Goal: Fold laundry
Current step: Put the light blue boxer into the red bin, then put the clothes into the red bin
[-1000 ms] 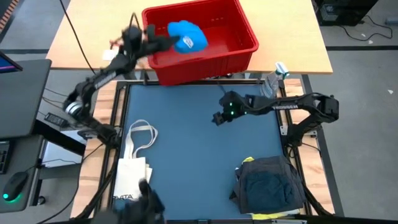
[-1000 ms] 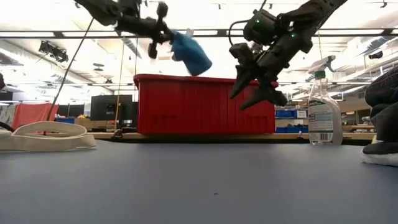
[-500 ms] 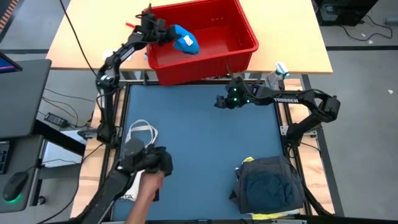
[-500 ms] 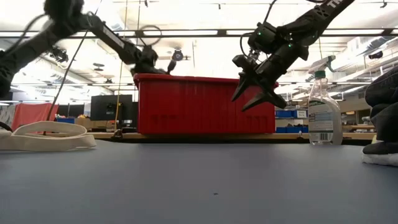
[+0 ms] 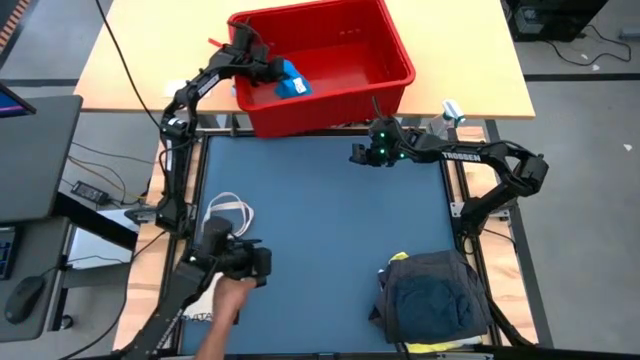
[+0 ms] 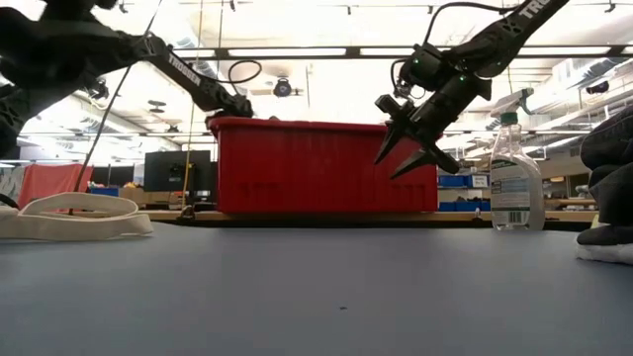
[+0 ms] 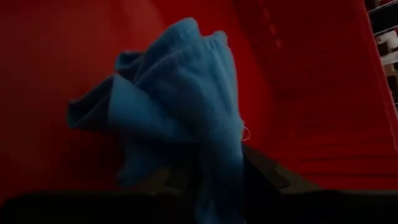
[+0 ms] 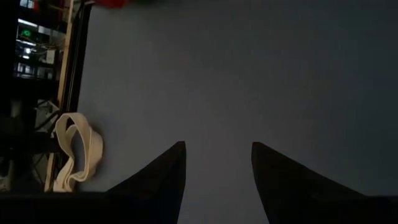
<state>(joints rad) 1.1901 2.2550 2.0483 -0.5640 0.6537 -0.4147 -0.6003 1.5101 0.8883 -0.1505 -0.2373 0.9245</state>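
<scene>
A bright blue cloth (image 5: 289, 80) is inside the red bin (image 5: 398, 62), at its left end, in my left gripper (image 5: 270, 72), which is opening. In the left wrist view the blue cloth (image 7: 180, 106) bunches up before the gripper (image 7: 211, 183). My right gripper (image 5: 357, 156) hovers open above the table's far edge, touching nothing; it also shows open in the low view (image 6: 407, 148) and the right wrist view (image 8: 217, 163). A dark grey garment (image 5: 432, 295) lies folded at the near right corner on something yellow (image 5: 399, 258). My left gripper is opening, with the blue cloth's bunched lower part (image 7: 214, 168) between its two fingers, reaching over the bin's left wall and slanting down. Several crumpled layers stand up beyond the fingers. I cannot tell whether the cloth touches the bin's floor.
A cream tote bag (image 5: 222, 222) lies at the table's near left. A person's arm (image 5: 225, 310) reaches in from the near edge, with a dark thing (image 5: 238, 262) at the hand. A spray bottle (image 6: 514, 183) stands at the far right. The blue mat's middle (image 5: 320, 230) is bare.
My left gripper has carried the blue cloth from above the bin's rim down into the bin and is now opening. My right gripper has moved toward the table's far edge, staying open. The person's arm has come in from the near edge, over the tote bag.
</scene>
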